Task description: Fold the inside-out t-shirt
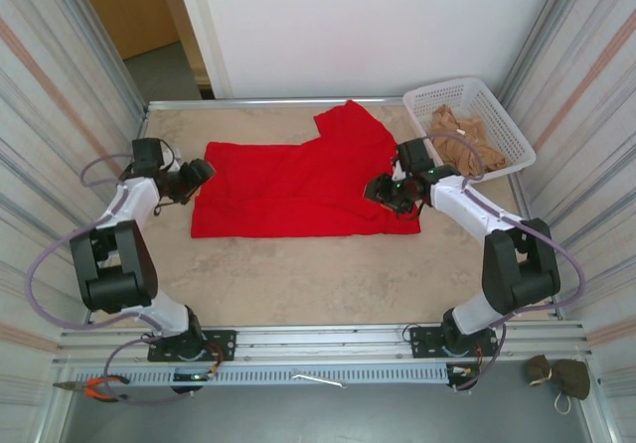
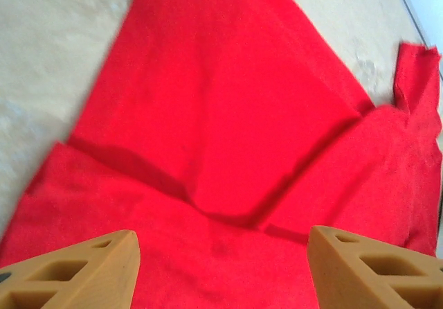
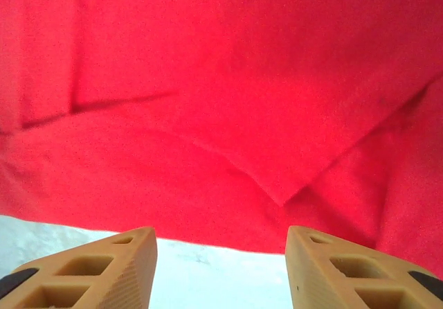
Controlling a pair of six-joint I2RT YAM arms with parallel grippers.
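The bright red t-shirt [image 1: 298, 190] lies flat on the table, its near part folded over into a wide band, one sleeve sticking up at the back [image 1: 350, 123]. My left gripper [image 1: 196, 177] hovers at the shirt's left edge, open, nothing between its tan fingers [image 2: 83, 271]; a folded layer of the t-shirt [image 2: 221, 129] lies below it. My right gripper [image 1: 383, 191] is over the shirt's right end, open and empty, with its fingers [image 3: 104, 271] above the t-shirt [image 3: 221, 101] edge and bare table.
A white basket [image 1: 499, 117] holding tan-beige cloth stands at the back right corner. Striped curtains close in both sides. Orange-handled pliers [image 1: 94, 387] and a dark cloth bundle [image 1: 559, 375] lie on the front rail shelf.
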